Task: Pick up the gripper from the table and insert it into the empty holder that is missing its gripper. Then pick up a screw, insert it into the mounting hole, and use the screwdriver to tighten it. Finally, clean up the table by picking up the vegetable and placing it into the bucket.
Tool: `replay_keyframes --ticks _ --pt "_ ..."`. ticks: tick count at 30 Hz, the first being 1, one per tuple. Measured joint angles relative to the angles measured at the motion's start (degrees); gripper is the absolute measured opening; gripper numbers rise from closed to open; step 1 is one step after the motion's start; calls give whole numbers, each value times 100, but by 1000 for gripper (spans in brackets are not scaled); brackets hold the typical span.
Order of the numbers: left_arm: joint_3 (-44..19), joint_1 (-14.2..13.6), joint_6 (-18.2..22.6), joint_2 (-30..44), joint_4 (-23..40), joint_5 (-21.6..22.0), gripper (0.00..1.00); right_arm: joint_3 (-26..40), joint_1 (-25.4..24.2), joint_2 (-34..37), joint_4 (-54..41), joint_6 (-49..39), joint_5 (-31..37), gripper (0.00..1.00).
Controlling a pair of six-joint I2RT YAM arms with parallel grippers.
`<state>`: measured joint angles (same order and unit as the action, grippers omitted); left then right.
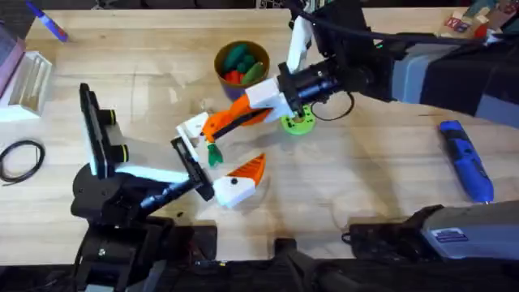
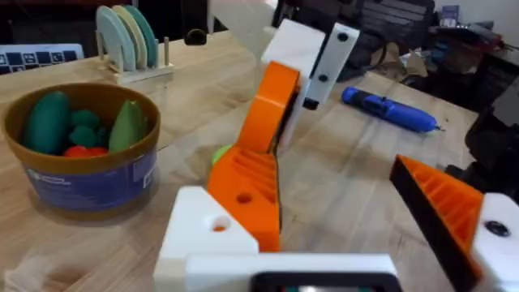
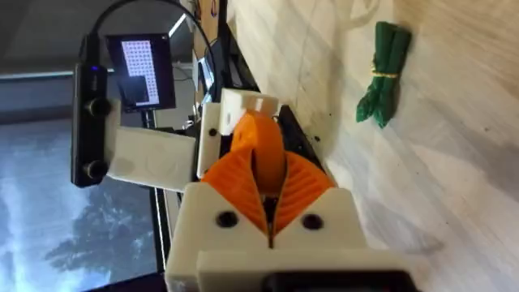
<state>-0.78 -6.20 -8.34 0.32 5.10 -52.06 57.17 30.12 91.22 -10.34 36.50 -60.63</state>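
Right gripper (image 1: 258, 104): white fingers with orange pads, reached in from the right side of the table to its middle; clenched on the gripper (image 1: 223, 122), the loose orange wedge. In the right wrist view the two pads (image 3: 304, 182) press together around the wedge's rounded end.

The gripper, position: held tilted, its lower end against the holder (image 1: 193, 130). In the left wrist view the ribbed orange body (image 2: 243, 191) sits against the side of the white block (image 2: 203, 235); whether it is fully seated cannot be told.

Left gripper (image 1: 219, 154): released, jaws wide apart. One finger is the plain white holder, the other a white base with an orange tip (image 1: 247, 170).

The vegetable (image 1: 213, 152): dark green with a lighter band, lying on the table between the left gripper's fingers, just below the holder.

Lime-green disc (image 1: 298, 122): on the table beside the right gripper.

The bucket (image 1: 242, 63): dark blue, tan rim, upright beyond the grippers, holding green and red toy items.

The screwdriver (image 1: 466, 158): blue, lying flat at the right side of the table (image 1: 365, 186), well apart from both grippers
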Motion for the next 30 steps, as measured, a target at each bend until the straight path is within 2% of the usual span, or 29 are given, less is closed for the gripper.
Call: replay_keyframes --ticks 7,12,15,23,25,30 --pt "0 105 -90 50 -24 478 986 0 436 -138 561 881 968 8" --pt "0 195 -126 52 -44 988 988 8 775 -121 986 1081 1499 8" --pt "0 204 -140 85 -55 1127 987 17 837 -101 1038 1109 1626 8" --pt "0 208 -166 124 -55 1225 986 41 827 92 1225 1097 1533 7" --pt "-2 174 -94 104 -58 897 987 54 849 218 1258 1076 1360 7" --pt "-2 164 -92 133 -24 526 987 85 754 462 1336 817 977 7"
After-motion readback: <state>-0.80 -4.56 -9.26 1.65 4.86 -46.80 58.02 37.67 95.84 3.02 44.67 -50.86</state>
